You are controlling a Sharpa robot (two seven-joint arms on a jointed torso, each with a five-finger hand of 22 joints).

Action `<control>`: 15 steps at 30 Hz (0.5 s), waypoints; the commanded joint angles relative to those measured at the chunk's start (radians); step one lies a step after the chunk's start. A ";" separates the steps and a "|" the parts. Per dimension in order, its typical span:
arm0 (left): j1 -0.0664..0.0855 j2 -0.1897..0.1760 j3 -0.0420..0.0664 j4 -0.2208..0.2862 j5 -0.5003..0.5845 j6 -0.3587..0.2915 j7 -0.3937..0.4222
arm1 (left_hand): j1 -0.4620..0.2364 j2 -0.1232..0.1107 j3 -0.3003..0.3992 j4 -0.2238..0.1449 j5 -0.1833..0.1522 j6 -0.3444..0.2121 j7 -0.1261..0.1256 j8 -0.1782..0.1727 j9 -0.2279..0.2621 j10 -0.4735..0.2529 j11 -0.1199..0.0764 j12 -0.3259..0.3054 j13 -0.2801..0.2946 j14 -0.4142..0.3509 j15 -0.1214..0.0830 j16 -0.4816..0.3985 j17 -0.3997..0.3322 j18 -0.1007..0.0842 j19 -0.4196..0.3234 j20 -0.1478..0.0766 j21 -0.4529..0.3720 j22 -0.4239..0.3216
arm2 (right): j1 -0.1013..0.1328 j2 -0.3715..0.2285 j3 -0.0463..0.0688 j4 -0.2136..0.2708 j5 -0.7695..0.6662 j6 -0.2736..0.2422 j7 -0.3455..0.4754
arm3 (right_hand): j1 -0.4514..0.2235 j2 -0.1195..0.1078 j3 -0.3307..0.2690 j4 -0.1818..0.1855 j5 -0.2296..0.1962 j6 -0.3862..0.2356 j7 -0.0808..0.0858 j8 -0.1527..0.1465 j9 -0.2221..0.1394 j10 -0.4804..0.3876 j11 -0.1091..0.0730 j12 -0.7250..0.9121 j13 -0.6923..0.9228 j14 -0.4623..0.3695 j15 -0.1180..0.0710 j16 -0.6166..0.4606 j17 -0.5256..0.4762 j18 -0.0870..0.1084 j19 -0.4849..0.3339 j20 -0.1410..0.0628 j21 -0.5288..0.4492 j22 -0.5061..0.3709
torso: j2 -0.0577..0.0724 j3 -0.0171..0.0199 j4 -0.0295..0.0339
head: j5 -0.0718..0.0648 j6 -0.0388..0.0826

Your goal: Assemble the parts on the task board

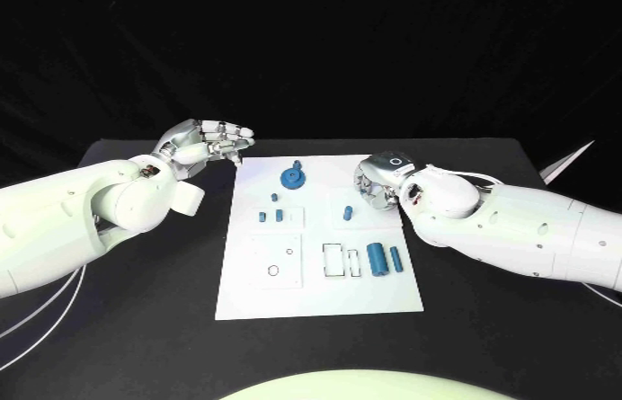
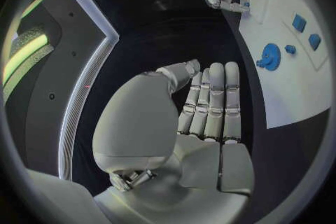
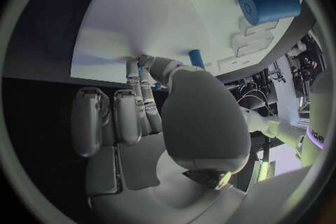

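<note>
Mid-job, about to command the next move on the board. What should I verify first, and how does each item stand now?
1. Left hand free of parts: ok, it holds nothing and sits beside the white task board.
2. Right hand grip: cannot tell. Its fingers meet the board next to a small blue peg, but whether they hold it is unclear.
3. Round blue disc clear of both hands: ok.
4. Large blue cylinder lying on the board, untouched: ok.
5. Hands apart from each other: ok.
</note>
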 commanded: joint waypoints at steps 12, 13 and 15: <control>0.000 -0.001 0.001 0.001 0.000 0.004 -0.002 | -0.004 0.004 -0.027 -0.009 0.016 -0.025 0.006 -0.005 0.018 -0.019 0.001 0.002 -0.010 -0.003 0.004 -0.016 -0.014 -0.001 0.002 0.004 -0.015 -0.010 | -0.008 -0.014 -0.005 0.025 -0.012 -0.069 -0.005 | 0.003 0.048 0.061 -0.042 0.015 0.019 0.001 0.025 0.016 0.053 -0.030 -0.015 -0.026 0.050 -0.015 0.003 -0.006 -0.030 0.057 -0.007 0.025 0.195 | 0.000 -0.0007 -0.0006 | 0.001 0.003; 0.000 -0.001 0.001 0.001 0.000 0.004 -0.003 | -0.004 0.004 -0.027 -0.009 0.016 -0.025 0.006 -0.005 0.018 -0.019 0.001 0.002 -0.010 -0.003 0.004 -0.016 -0.014 -0.001 0.002 0.004 -0.015 -0.010 | -0.008 -0.015 -0.005 0.027 -0.012 -0.072 -0.005 | 0.003 0.048 0.061 -0.042 0.015 0.019 0.001 0.025 0.016 0.053 -0.030 -0.015 -0.026 0.050 -0.015 0.003 -0.006 -0.030 0.057 -0.007 0.025 0.195 | 0.000 -0.0007 -0.0004 | 0.001 0.003; 0.000 -0.001 0.001 0.000 0.000 0.004 -0.003 | -0.005 0.004 -0.028 -0.009 0.016 -0.026 0.006 -0.005 0.018 -0.020 0.001 0.002 -0.011 -0.004 0.004 -0.017 -0.014 -0.001 0.002 0.004 -0.016 -0.010 | -0.008 -0.020 -0.004 0.031 -0.012 -0.078 -0.005 | 0.001 0.047 0.062 -0.043 0.015 0.020 0.001 0.026 0.016 0.054 -0.030 -0.016 -0.026 0.050 -0.015 0.004 -0.005 -0.030 0.057 -0.007 0.028 0.196 | 0.000 -0.0006 -0.0004 | 0.002 0.004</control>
